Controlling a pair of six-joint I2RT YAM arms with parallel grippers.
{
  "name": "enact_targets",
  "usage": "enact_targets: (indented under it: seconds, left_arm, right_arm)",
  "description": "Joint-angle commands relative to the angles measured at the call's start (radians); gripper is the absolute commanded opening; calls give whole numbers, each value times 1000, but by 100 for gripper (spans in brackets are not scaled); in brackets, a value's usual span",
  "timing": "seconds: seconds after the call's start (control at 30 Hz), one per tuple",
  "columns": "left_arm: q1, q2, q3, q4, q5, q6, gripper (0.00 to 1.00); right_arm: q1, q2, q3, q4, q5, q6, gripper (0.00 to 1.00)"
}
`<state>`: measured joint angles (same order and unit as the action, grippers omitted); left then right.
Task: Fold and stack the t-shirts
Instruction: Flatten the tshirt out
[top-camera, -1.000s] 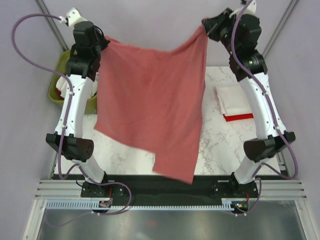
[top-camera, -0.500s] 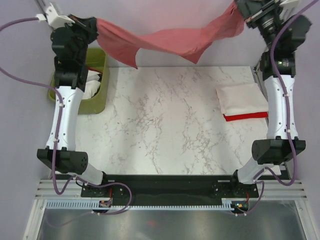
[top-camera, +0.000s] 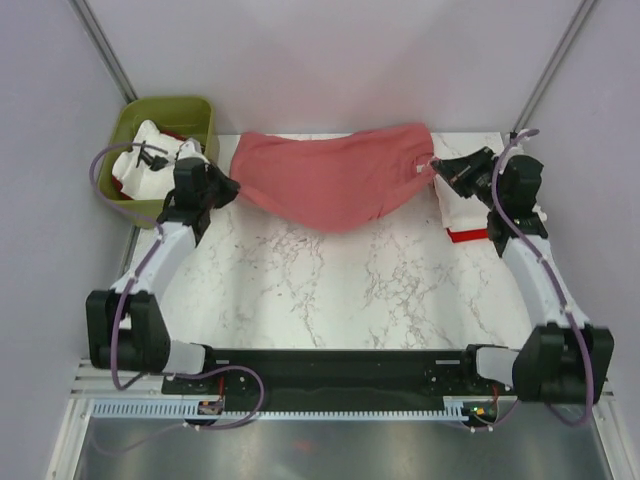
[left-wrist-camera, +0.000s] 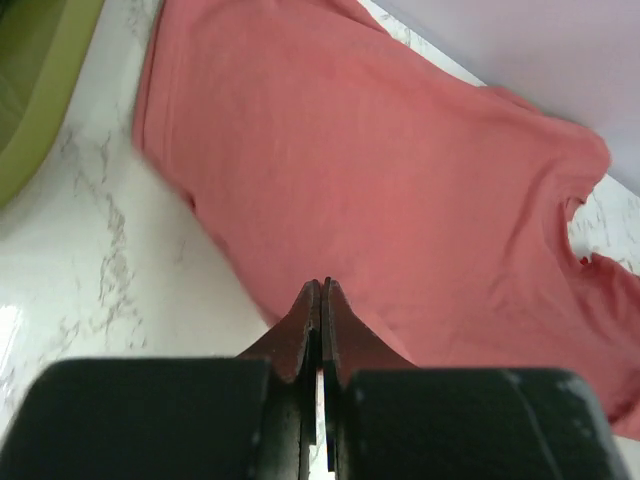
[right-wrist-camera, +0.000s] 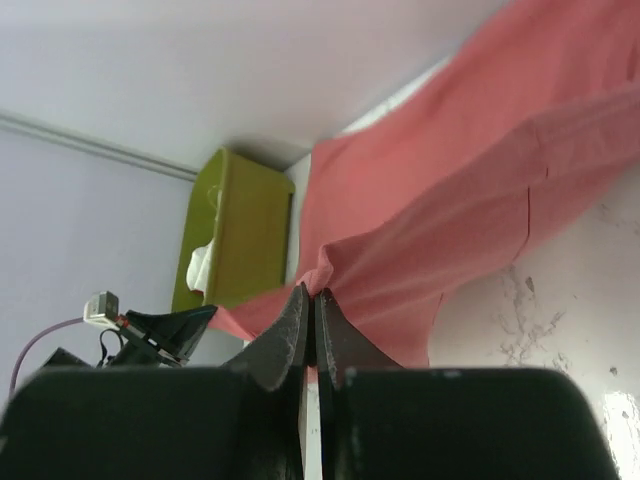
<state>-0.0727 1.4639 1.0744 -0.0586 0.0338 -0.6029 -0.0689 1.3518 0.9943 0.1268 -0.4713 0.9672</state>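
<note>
We are spreading the salmon-red t-shirt (top-camera: 330, 185) across the far side of the counter (top-camera: 330, 290). Our left jaws and right jaws pinch its edges. Next we should lay it flat.

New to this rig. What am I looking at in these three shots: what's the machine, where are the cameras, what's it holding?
Two white robot arms are bolted at the near edge of a marble table. The wide picture looks down from above and behind them. The other two come from a camera on each wrist, so the dark fingers at the bottom are that arm's own. The left end effector and right end effector are each shut on an edge of a salmon-red t-shirt, spread between them across the far part of the table. By the right arm lies a folded cream-white t-shirt on a bright red one. A green bin at far left holds more cloth.
</note>
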Motion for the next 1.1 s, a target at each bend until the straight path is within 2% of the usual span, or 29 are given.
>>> enact_targets:
  seconds: [0.0,0.17,0.27,0.6,0.7,0.83,1.07]
  left_arm:
    - [1,-172,-128,91,12,-35,2]
    - [1,-329,-373,69,-8,-139,2]
    - [1,-433,-456,-1,-66,-178,2]
    - [2,-821,-611,-199,-279,-230,2]
    - [2,-826,-611,-227,-298,-216,2]
    - [2,-752,-608,-233,-298,-236,2]
    - [2,-620,-593,-146,-281,-253,2]
  right_arm:
    - [0,-248,-64,-1,29,-116,0]
    - [3,-461,-210,-172,62,-199,0]
    - [3,-561,-267,-264,72,-232,0]
    - [3,-802,-388,-513,71,-272,0]
    - [4,-829,-393,-567,86,-288,0]
    - [3,-826,-367,-598,132,-315,0]
    - [3,-608,-264,-524,201,-332,0]
